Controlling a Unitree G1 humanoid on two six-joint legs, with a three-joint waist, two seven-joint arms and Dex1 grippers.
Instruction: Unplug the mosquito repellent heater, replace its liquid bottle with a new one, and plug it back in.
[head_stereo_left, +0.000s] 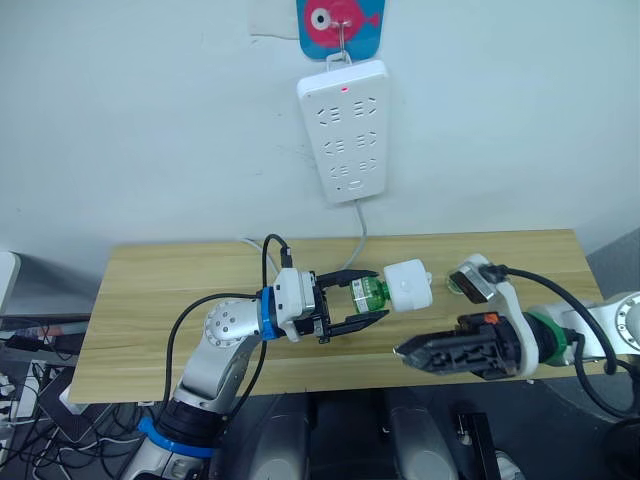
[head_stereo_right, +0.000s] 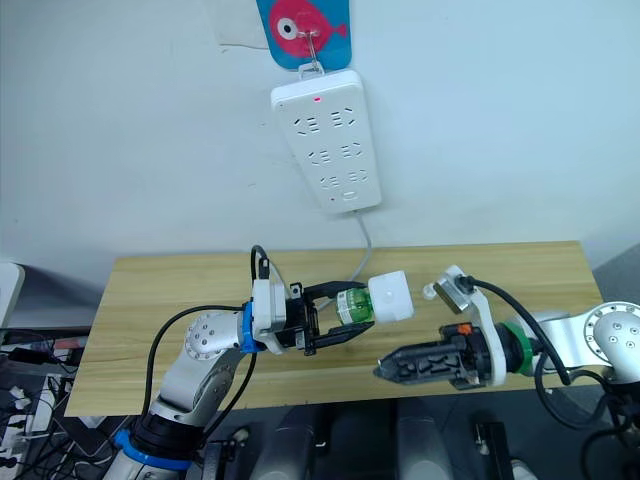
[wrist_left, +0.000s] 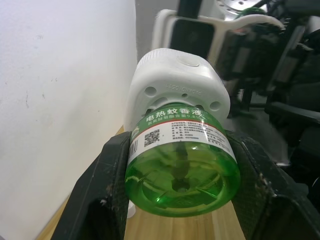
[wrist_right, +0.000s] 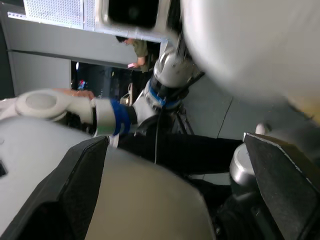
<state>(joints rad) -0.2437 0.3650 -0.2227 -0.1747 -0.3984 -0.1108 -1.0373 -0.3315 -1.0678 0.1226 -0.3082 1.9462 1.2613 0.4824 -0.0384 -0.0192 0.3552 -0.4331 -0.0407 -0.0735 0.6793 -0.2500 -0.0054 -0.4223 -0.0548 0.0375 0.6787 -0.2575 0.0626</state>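
Right hand (head_stereo_left: 404, 352), fingers apart and empty, hangs at 4 o'clock of the heater (head_stereo_left: 409, 285). Heater unplugged, above the counter (head_stereo_left: 150, 300), bottle (head_stereo_left: 366, 293) clamped in left hand (head_stereo_left: 377, 297). Power strip (head_stereo_left: 345, 128) at 12. Likely next: right grips heater, unscrews bottle.

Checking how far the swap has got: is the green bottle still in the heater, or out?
Still in. The green bottle has its neck seated in the heater, with the left gripper around the bottle.
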